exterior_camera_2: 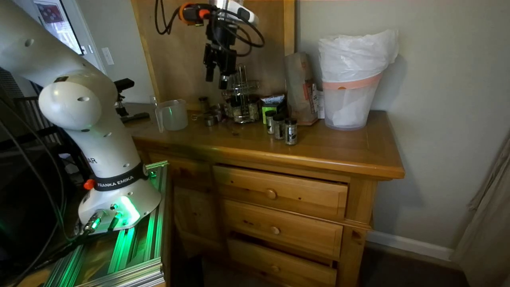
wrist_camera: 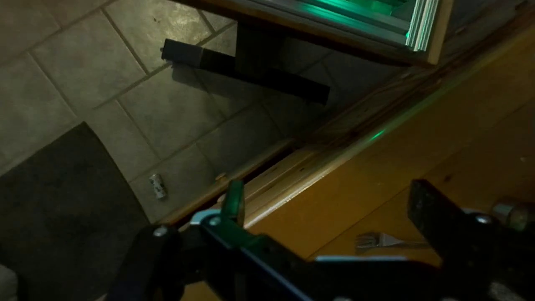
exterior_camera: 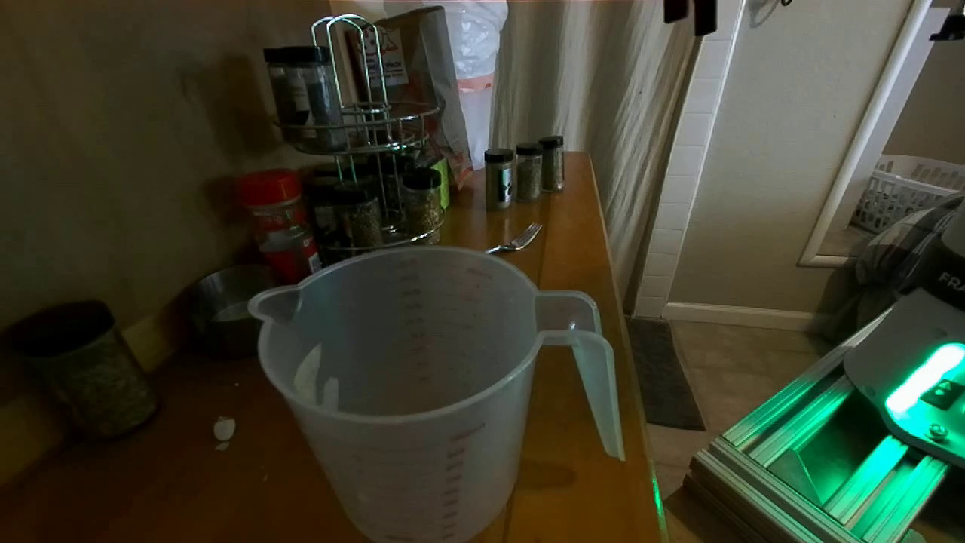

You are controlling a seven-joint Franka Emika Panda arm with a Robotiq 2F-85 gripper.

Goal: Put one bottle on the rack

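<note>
Three small dark-capped spice bottles stand upright in a row on the wooden top; the one nearest the front edge (exterior_camera: 552, 164) also shows in an exterior view (exterior_camera_2: 291, 132). The tiered chrome rack (exterior_camera: 388, 143) with its loop handle stands behind them, and it also shows in an exterior view (exterior_camera_2: 240, 85). It holds a jar (exterior_camera: 305, 94) on its upper tier and several small jars below. My gripper (exterior_camera_2: 216, 81) is open and empty, high above the top. In the wrist view its fingers (wrist_camera: 328, 196) are wide apart; the rack and the three bottles are not clearly seen there.
A big translucent jug (exterior_camera: 407, 460) stands near the front edge. A fork (exterior_camera: 519, 240) lies near the bottles. A red-capped jar (exterior_camera: 279, 222), a metal bowl (exterior_camera: 234, 302) and another jar (exterior_camera: 87, 373) line the back. A paper bag (exterior_camera_2: 301, 87) and a lined bin (exterior_camera_2: 350, 95) stand beyond.
</note>
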